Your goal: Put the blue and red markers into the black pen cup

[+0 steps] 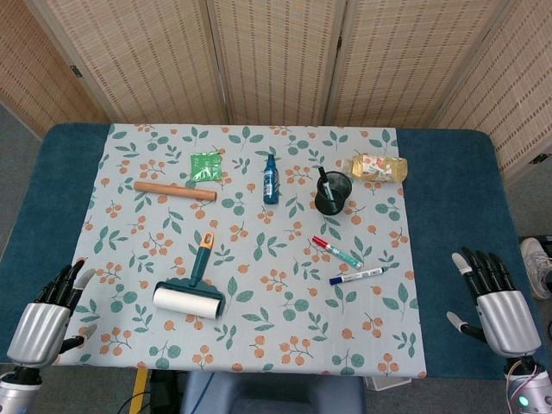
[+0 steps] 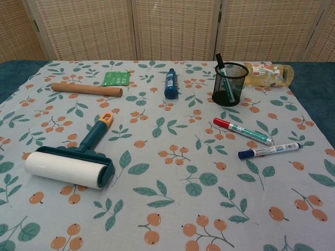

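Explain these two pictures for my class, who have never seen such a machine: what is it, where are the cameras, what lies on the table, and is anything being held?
This is a two-armed robot with metal, human-like hands. One picture looks down from its head, the other looks forward from its chest. The head view shows the left hand and the right hand at the table's near edge, open and holding nothing. On the leaf-patterned cloth lie a red-capped marker and a blue-capped marker, apart from each other. Behind them stands a black mesh pen cup with a pen already inside. Also there: a lint roller, a wooden stick, a blue bottle, a green packet and a yellowish bottle lying down.
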Controlling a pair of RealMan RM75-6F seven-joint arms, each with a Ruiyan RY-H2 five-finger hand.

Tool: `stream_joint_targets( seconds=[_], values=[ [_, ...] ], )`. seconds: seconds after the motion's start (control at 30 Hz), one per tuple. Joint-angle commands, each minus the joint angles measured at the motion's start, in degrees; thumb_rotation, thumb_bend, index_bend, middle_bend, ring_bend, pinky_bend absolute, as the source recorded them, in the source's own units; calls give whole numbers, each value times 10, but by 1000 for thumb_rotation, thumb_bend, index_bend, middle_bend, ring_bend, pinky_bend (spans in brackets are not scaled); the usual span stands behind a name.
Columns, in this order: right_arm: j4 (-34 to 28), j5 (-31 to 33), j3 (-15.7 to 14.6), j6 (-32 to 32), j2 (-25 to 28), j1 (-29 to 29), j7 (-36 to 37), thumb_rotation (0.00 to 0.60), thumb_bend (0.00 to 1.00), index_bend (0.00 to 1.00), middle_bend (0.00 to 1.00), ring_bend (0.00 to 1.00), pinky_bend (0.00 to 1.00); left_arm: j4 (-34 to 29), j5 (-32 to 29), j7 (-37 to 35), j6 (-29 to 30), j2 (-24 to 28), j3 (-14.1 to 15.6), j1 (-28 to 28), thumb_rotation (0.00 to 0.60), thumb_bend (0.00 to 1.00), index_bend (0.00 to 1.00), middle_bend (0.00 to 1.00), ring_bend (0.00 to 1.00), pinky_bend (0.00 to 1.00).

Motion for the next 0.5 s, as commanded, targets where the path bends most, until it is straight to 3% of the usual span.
stream_joint_targets(
  seconds=[0.03, 0.37, 0.5],
  values=[
    [2, 1, 0, -3, 0, 2, 2, 600, 142, 0, 0, 0, 0, 8, -15, -3, -16, -7, -3, -7, 600, 206, 0, 0, 8, 272],
    [16, 4, 10, -66, 4, 50, 61, 600, 147, 6, 0, 0, 0, 14, -33, -11, -18, -6, -12, -12, 600, 206, 0, 0, 8, 271],
    [0, -15, 20, -154, 22, 122, 77, 600, 189, 147, 0, 0, 0, 14, -44, -17, -15, -1, -17, -10, 600, 206, 0, 0, 8, 271]
  ],
)
